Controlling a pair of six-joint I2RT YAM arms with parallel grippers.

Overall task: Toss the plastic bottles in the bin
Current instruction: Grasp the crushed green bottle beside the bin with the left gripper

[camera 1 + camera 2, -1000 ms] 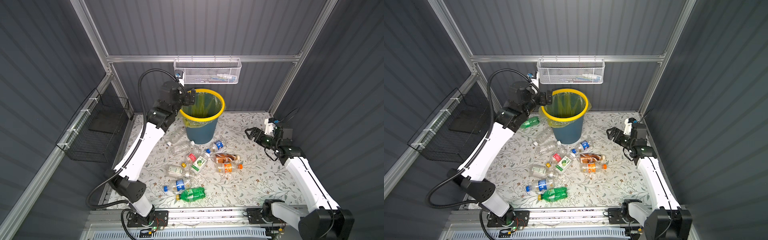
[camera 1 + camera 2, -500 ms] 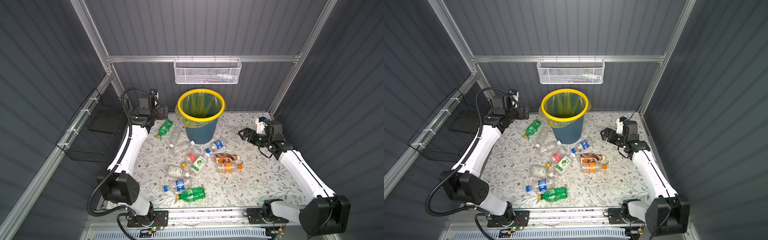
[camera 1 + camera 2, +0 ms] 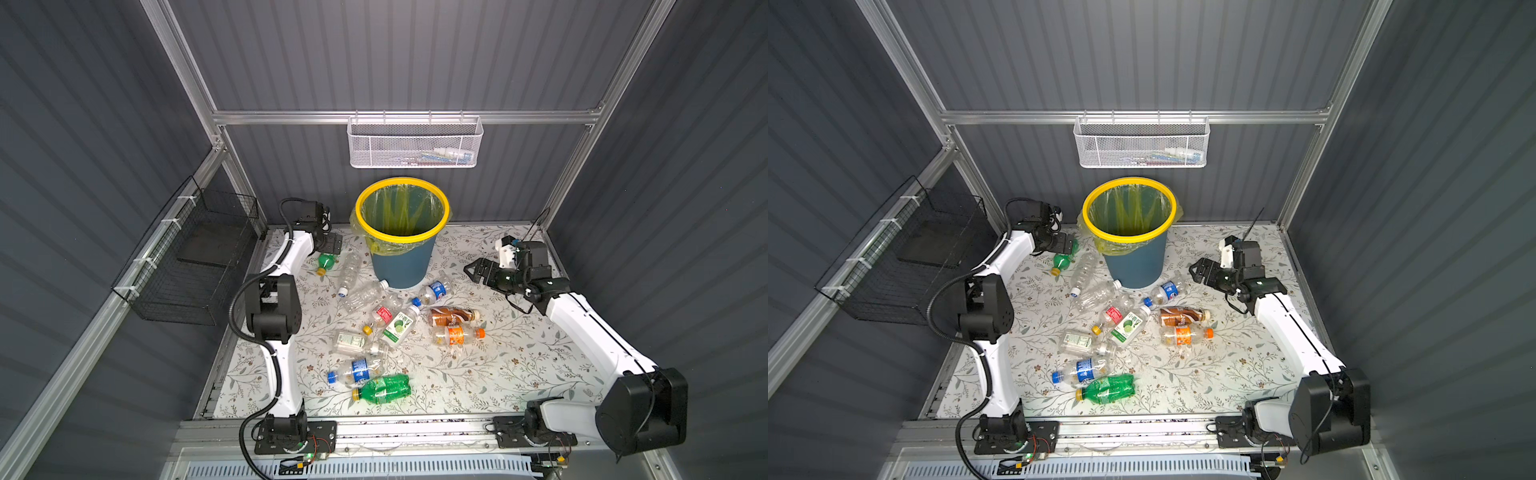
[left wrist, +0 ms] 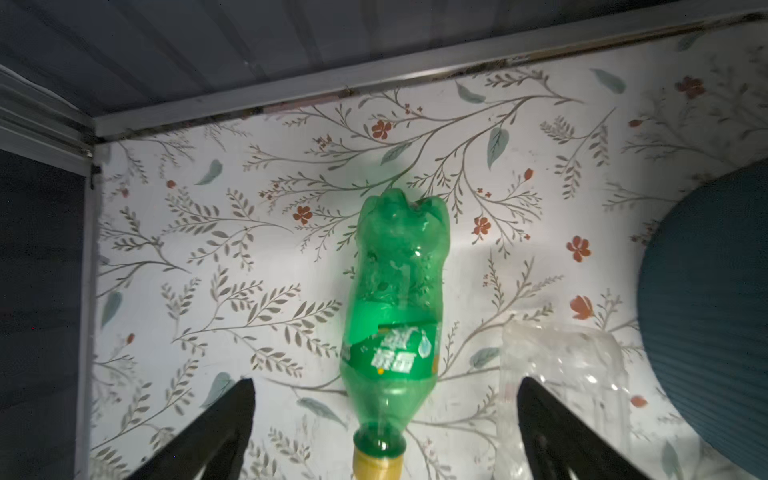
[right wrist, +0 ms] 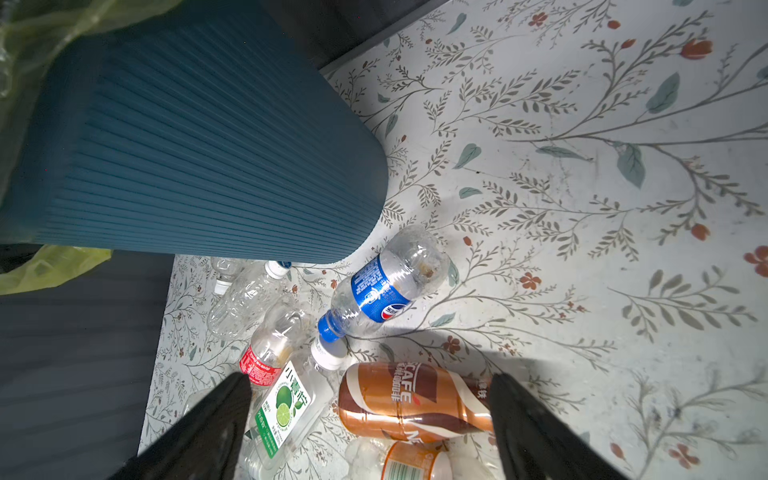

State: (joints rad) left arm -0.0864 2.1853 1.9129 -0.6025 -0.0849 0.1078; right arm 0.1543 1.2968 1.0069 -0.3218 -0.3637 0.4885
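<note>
Brown bottle marked "CAFE", near blue Pepsi-logo bottle

robot lab test cell, grey panel walls, aluminium frame

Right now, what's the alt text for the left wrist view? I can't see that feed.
A green bottle lies on the floral table, its yellow cap pointing at the camera, between the open jaws and touched by neither. A clear bottle lies beside it, with the bin wall beyond that.
</note>
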